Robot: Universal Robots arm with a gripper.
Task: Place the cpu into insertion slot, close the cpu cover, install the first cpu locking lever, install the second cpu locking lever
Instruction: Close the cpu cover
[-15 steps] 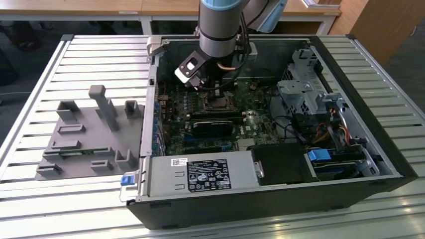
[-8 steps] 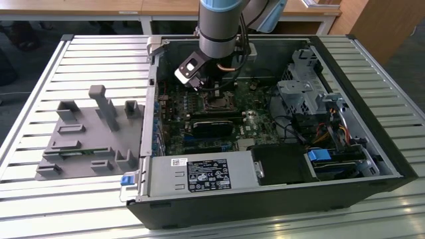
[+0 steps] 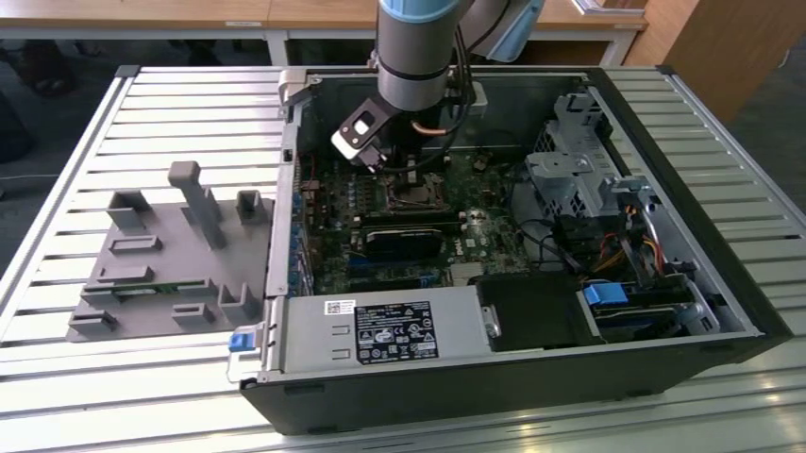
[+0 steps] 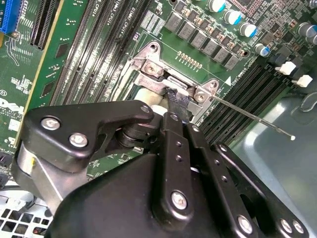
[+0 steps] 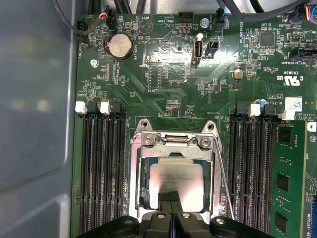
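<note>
First wrist view shows the small flat square cpu with its dull silver metal top (image 5: 176, 173) lying inside the black-rimmed square insertion slot (image 3: 411, 197), which sits on the green circuit board (image 5: 163, 74). The thin silver-grey metal cpu cover with its large square cut-out (image 5: 173, 150) lies down around the slot, framing the chip. The black two-fingered claw (image 5: 172, 201) is clenched, its fingers pressed together with nothing visible between them. Its tip lies over the slot's near edge, where the chip's top meets the cover's rim; I cannot tell whether it presses down or merely hovers. A thin bare wire locking lever (image 5: 225, 183) runs along one side of the slot, and in the second wrist view this lever (image 4: 252, 116) juts away from the slot above the long black memory slots (image 5: 101, 168), so it looks unlatched. Placement therefore seems done and the cover lowered, so I judge the step in hand to be seating the cover flat ahead of the first lever. That lever work would call for a fine, steady push on a slim springy wire, down and under its catch beside the slot, without sliding off onto the board. In the exterior view, the slot lies deep inside the open black computer case (image 3: 441, 401), which rests on a slatted metal surface (image 3: 75, 377).
</note>
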